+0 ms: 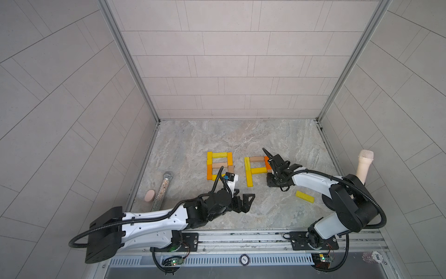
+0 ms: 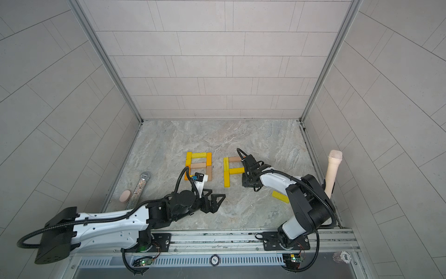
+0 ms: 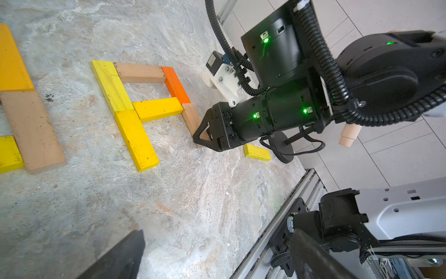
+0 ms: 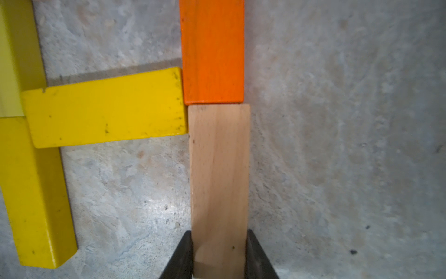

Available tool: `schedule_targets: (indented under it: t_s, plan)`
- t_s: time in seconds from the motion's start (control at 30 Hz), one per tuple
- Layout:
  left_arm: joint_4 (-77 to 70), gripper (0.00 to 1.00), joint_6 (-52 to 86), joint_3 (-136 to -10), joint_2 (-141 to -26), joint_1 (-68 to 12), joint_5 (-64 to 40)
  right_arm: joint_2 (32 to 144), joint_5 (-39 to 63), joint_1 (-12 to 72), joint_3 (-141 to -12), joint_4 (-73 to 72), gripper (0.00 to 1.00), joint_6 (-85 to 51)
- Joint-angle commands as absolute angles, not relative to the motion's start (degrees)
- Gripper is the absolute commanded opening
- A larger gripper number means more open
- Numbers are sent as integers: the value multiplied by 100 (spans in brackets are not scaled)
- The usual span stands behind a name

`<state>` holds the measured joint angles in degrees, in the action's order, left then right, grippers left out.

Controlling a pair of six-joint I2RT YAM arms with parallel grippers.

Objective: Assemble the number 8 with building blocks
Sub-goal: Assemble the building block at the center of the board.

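Clamping tan block, butted against orange block: right end effector. Left end effector spread wide, empty.

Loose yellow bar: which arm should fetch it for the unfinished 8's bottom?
Probably right. The loose yellow bar lies beside the right gripper, whose fingers are shut on the tan bar of the unfinished 8; it must release first. The open left gripper sits near that figure's lower left corner.

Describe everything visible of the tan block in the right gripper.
The tan block is an unpainted wooden bar with visible grain, apparently lying flat on the table. The right gripper pinches its long sides at one end. Its other end butts the orange block; the yellow middle bar meets its side there.
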<state>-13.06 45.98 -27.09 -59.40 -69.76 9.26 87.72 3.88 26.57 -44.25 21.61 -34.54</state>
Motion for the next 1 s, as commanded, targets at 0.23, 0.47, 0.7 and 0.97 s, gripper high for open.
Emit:
schedule_targets:
  t_s: [0.23,0.47,0.7,0.97]
  plan:
    - [-1318,99,4551,-2643,-5819,-6944,1074,8897,338,2646,-4527,2272,34,-3441]
    - [-1257,99,4535,-2653,-5826,-6943,1055,8762,343,2646,-4559,2350,48,-3428]
    - [-1178,99,4524,-2667,-5795,-6943,1039,8071,274,2644,-4426,2604,64,-3497]
    - [-1195,99,4483,-2733,-5888,-6943,953,6802,442,1700,-3874,3158,85,-3480]
